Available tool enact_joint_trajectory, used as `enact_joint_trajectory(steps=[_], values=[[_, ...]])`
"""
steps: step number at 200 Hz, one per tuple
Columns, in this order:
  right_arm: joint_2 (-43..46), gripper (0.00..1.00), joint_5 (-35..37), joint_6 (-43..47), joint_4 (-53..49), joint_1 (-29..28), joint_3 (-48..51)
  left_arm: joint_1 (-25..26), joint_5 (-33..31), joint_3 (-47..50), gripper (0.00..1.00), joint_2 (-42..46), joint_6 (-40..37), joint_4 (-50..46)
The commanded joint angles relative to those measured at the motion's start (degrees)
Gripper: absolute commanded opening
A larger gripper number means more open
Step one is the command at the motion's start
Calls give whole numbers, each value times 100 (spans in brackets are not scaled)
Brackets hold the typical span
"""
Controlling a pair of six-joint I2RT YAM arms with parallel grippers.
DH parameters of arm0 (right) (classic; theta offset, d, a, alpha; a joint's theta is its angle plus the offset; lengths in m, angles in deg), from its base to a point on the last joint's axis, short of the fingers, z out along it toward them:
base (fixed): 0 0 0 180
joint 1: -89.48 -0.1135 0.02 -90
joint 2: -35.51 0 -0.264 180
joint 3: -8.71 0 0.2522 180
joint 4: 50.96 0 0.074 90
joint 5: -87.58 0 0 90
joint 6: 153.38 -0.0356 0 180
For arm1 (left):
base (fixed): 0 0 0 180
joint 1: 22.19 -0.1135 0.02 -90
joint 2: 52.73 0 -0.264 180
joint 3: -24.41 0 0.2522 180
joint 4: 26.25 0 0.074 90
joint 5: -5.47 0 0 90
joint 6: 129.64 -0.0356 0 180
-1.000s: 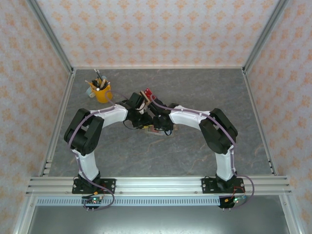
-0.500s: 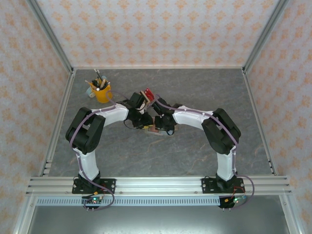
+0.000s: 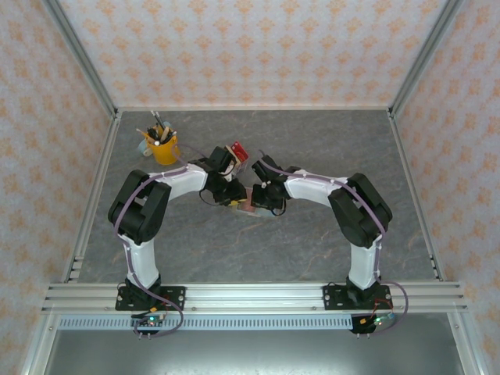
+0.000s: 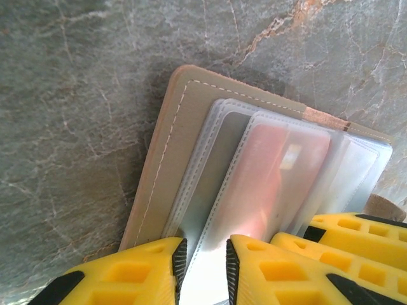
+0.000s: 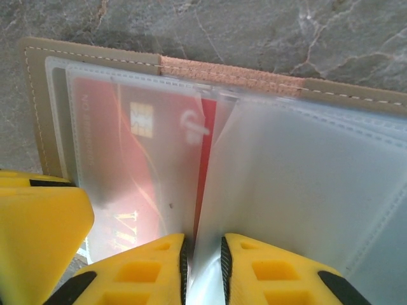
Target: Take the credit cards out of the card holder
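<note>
Centrally on the grey table [image 3: 312,250], the card holder [image 4: 166,152] lies open with its clear sleeves fanned out. At 6 o'clock in its own view, the left gripper [image 4: 205,251] is nearly closed, its fingers a little apart over the edge of one sleeve. The right gripper [image 5: 202,244] is equally narrow, nipping another sleeve just beside a red credit card [image 5: 127,159] that sits inside its pocket. From the holder, a yellow pen cup [image 3: 162,148] stands at 10 o'clock and a small rack [image 3: 235,151] at 12 o'clock.

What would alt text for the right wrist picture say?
An open card holder lies on a grey table, a red card showing through its clear sleeves. At the bottom, the right gripper pinches one sleeve's edge between yellow fingers.
</note>
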Motion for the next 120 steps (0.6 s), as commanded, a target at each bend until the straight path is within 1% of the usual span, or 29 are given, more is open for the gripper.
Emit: enact_joint_trajectory(steps=[1,87,120], values=[[-134,23,-84,-73,-46,20,250,34,70,-6,29,-300,-167,-279],[-110,23,-485,-172,312,128,412,43,552,-89,31,-318,-498,-264],[-57,23,-527,-172,351,145,422,38,635,-82,29,-232,-568,-217]])
